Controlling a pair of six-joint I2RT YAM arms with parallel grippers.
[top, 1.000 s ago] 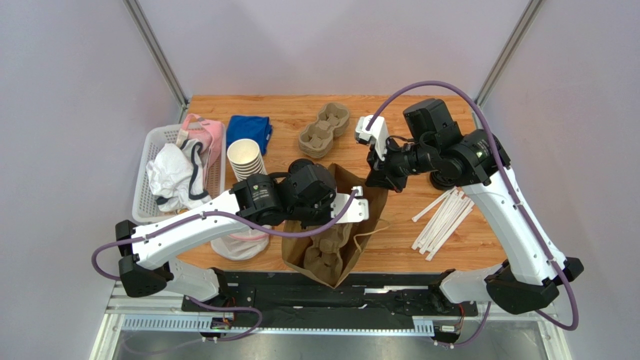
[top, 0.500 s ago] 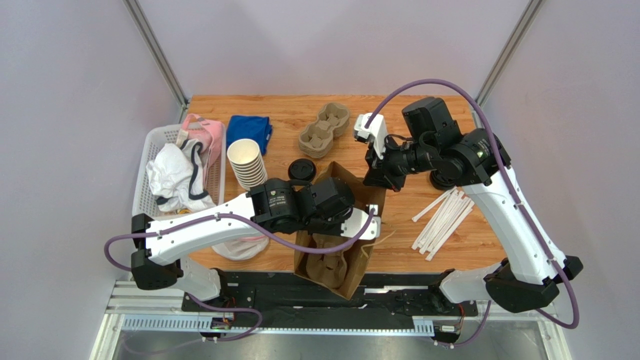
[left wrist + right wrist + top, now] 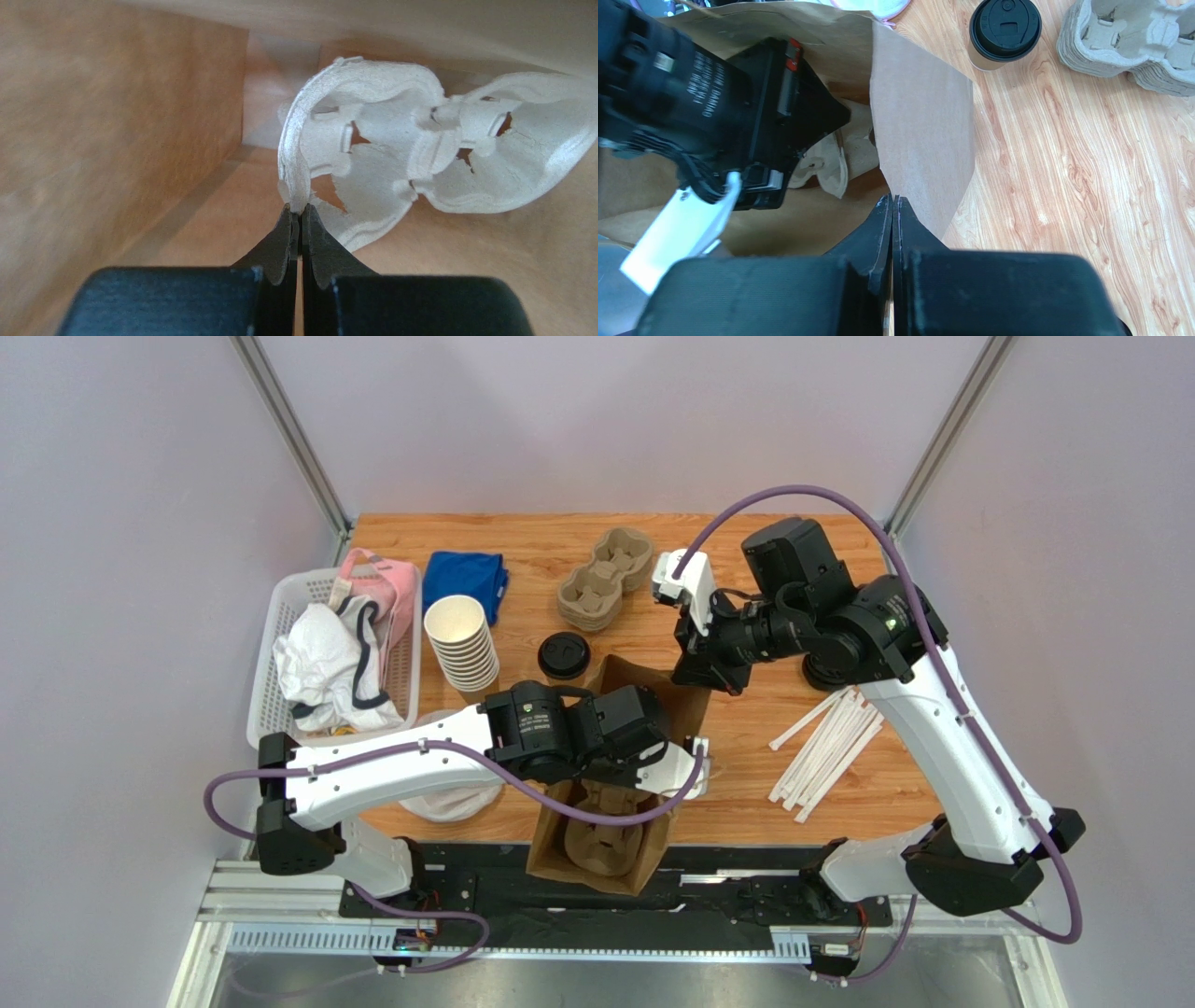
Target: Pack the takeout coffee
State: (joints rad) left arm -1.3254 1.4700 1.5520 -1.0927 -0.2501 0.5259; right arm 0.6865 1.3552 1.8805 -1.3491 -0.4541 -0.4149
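Takeout coffee (image 3: 564, 655) stands upright on the table (image 3: 730, 560), lid on, just outside the paper bag (image 3: 638, 683) at its far-left corner. Right claw (image 3: 690, 672) sits at the bag's far rim, probably the nearer one.

Left wrist: left claw (image 3: 300, 210) is clamped on the rim of a pulp cup carrier (image 3: 393, 140) inside the bag. No coffee in sight.

Right wrist: right claw pinches the bag flap's edge. Coffee lies ahead-right past the flap, beside the carrier stack (image 3: 1137, 42).

Surface: wooden table (image 3: 744, 798)
Left: white basket (image 3: 267, 672), stacked paper cups (image 3: 462, 641) beside it
Far: blue cloth (image 3: 464, 577), cup carriers (image 3: 606, 577)
Centre: takeout coffee (image 3: 564, 655), upright
Near: paper bag (image 3: 659, 686)
Right: white sticks (image 3: 825, 749)
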